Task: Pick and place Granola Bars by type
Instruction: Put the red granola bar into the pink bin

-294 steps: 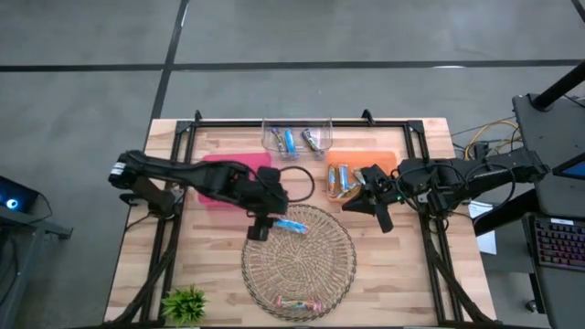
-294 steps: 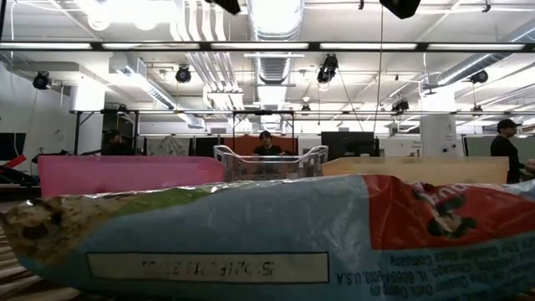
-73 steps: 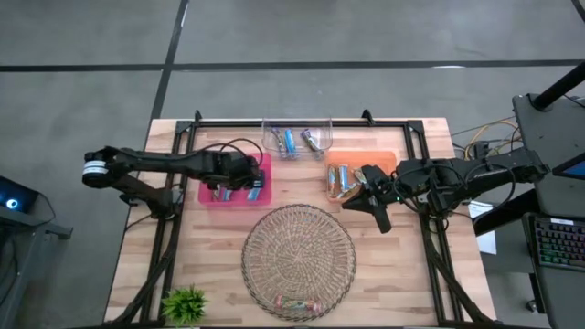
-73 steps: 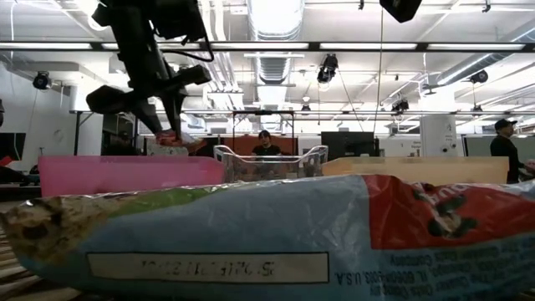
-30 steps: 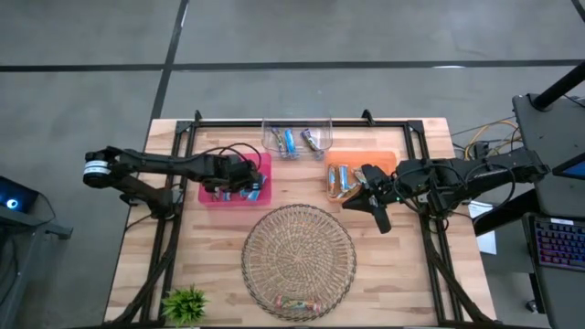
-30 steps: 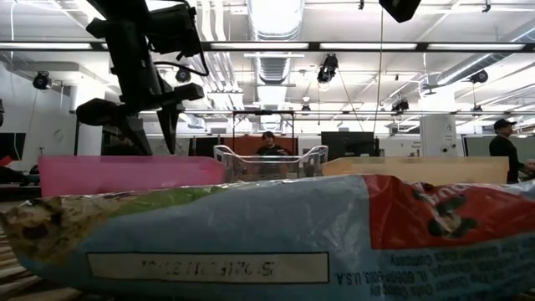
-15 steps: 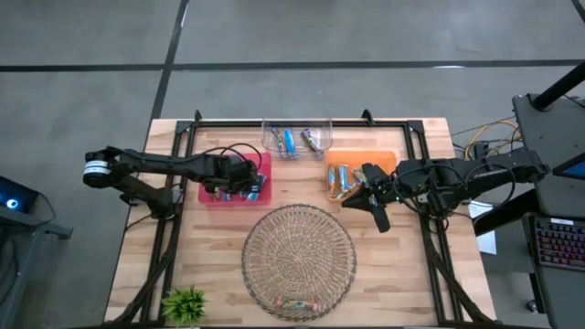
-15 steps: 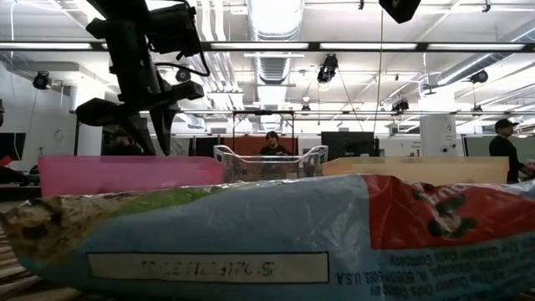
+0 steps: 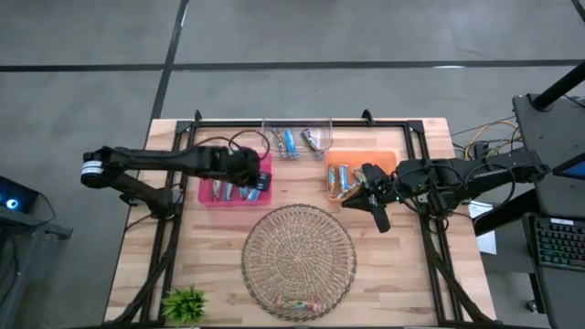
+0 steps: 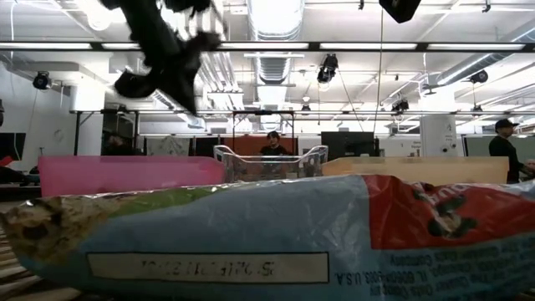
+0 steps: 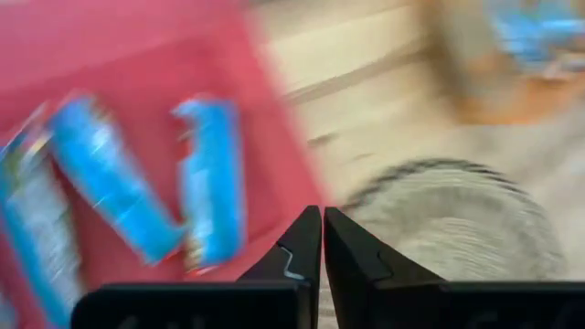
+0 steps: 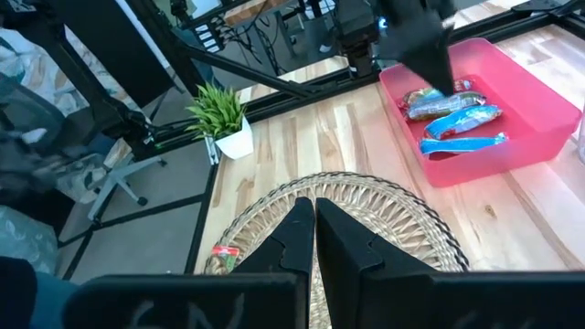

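Note:
My left gripper [image 9: 262, 180] hangs shut and empty above the right end of the pink tray [image 9: 207, 196]; it shows high up in the low view [image 10: 171, 63] and shut in its own wrist view [image 11: 322, 224]. Blue granola bars [image 11: 210, 183] lie on the tray's floor. More bars lie in the clear tray [image 9: 297, 140] and the orange tray [image 9: 344, 179]. One bar [image 9: 294, 304] rests on the near part of the round woven mat [image 9: 299, 258]; it fills the low view [image 10: 251, 238]. My right gripper [image 9: 377, 216] waits shut near the orange tray, also empty [image 12: 313, 219].
A small green plant [image 9: 186, 303] stands at the table's near left corner. A black frame [image 9: 302, 122] runs along the far edge and down both sides. People [image 10: 266, 144] show in the room behind the table.
My left gripper has shut on nothing and risen from just over the pink tray, tipping as it went. It has also shifted slightly toward the tray's right end. The bars in the tray lie still.

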Controlling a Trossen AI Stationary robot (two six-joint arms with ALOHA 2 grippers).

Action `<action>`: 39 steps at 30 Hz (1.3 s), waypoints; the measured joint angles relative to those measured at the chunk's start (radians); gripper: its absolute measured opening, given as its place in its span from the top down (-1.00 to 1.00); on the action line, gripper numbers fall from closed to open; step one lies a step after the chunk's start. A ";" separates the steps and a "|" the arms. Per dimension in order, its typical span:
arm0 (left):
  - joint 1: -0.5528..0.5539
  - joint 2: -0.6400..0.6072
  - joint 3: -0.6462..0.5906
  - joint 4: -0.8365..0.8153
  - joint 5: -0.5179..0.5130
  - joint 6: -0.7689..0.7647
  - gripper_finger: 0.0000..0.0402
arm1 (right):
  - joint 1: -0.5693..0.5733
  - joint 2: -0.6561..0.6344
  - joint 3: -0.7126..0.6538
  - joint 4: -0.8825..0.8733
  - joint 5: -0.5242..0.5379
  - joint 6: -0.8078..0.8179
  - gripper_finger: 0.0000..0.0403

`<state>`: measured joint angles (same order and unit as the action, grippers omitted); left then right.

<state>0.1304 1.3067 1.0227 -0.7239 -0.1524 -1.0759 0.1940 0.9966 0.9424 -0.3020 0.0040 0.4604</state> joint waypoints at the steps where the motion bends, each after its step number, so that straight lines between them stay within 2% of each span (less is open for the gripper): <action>1: -0.005 -0.003 0.030 0.001 0.000 0.033 1.00 | 0.000 0.000 0.000 0.000 0.000 0.000 0.96; 6: -0.035 -0.005 0.203 -0.001 -0.003 0.177 1.00 | 0.000 0.000 0.000 0.000 0.000 -0.001 0.96; 11: -0.045 -0.005 0.355 -0.009 -0.007 0.253 1.00 | 0.000 0.000 0.000 -0.001 -0.001 -0.001 0.96; 17: -0.060 -0.005 0.487 -0.062 -0.040 0.384 1.00 | 0.000 0.000 0.000 -0.004 -0.003 -0.009 0.96; 22: -0.103 -0.005 0.532 -0.056 -0.060 0.514 1.00 | 0.000 0.000 0.000 -0.017 -0.011 -0.016 0.96; 28: -0.237 -0.005 0.545 0.052 -0.092 0.749 1.00 | 0.000 0.000 0.000 -0.017 -0.067 -0.024 0.96; 35: -0.365 -0.005 0.543 0.092 -0.263 0.750 1.00 | 0.003 0.000 0.000 -0.016 -0.091 -0.027 0.96; 39: -0.407 -0.017 0.543 0.074 -0.276 0.763 1.00 | 0.012 0.000 0.000 -0.003 -0.092 -0.027 0.96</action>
<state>-0.2762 1.2901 1.5652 -0.6499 -0.4284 -0.3134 0.2063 0.9966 0.9422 -0.3050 -0.0877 0.4335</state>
